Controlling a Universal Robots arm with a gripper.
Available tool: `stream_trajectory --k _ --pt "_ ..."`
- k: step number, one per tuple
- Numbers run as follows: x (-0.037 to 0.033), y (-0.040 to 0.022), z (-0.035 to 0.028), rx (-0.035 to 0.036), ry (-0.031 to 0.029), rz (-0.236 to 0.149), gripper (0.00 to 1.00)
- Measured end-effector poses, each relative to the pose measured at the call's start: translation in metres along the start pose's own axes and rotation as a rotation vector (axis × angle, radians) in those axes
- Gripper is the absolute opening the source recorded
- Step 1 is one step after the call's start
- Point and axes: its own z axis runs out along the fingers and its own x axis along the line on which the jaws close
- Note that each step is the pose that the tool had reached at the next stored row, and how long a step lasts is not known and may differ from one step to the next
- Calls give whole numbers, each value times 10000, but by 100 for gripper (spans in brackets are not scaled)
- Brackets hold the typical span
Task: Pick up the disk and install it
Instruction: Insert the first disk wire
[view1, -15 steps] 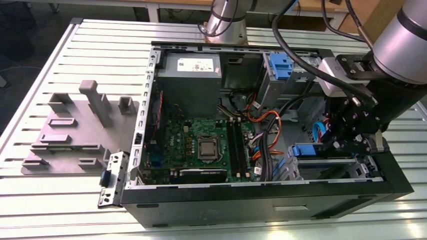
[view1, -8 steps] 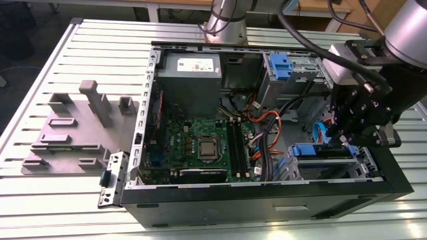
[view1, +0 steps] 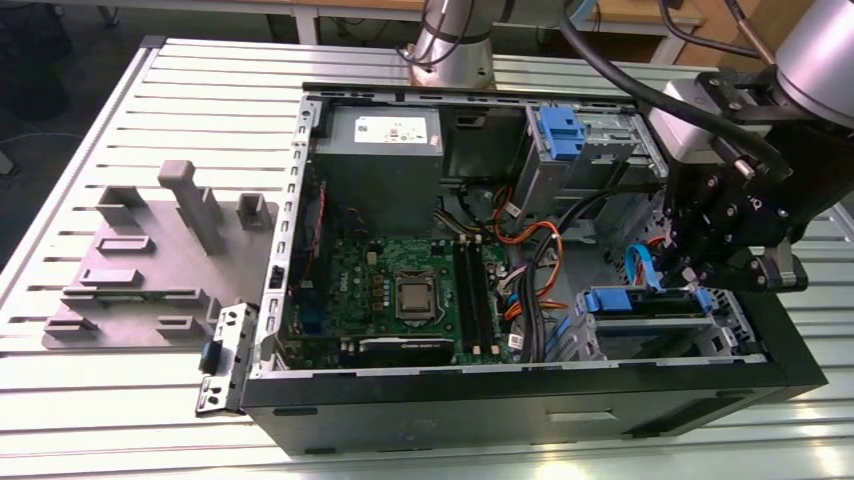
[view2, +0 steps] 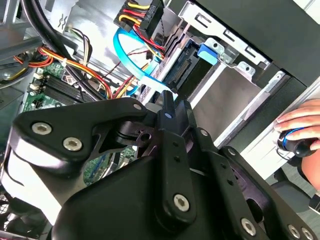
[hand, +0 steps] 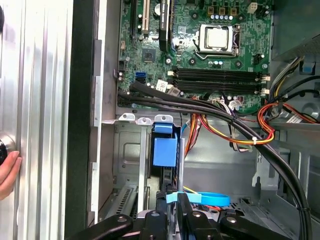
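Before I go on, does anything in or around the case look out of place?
Yes: a person's hand rests on a round black device beyond the open computer case, away from the gripper working at the drive bay. Inside, cables run loosely across the motherboard, but nothing looks broken.

Pretty tight here: my gripper (view1: 703, 268) hangs over the drive bay (view1: 650, 318), hemmed in by cables (view1: 531, 262); open room only above the motherboard (view1: 400, 290).
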Motion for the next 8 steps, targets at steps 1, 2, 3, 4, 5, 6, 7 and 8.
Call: stream_trajectory --k 1,2,3,4,5,6,7,8 --pt "0 -8 2 -43 -2 4 23" --pt "0 -13 3 -58 -2 15 23" --pt "0 -13 2 -59 0 25 23" --pt "0 -13 2 -59 0 31 23" --pt "0 -13 3 -60 -1 35 23" --pt "0 -13 3 -60 -1 38 23" --pt "0 -14 3 -60 -3 42 23" --pt "1 -14 2 -60 -4 73 23"
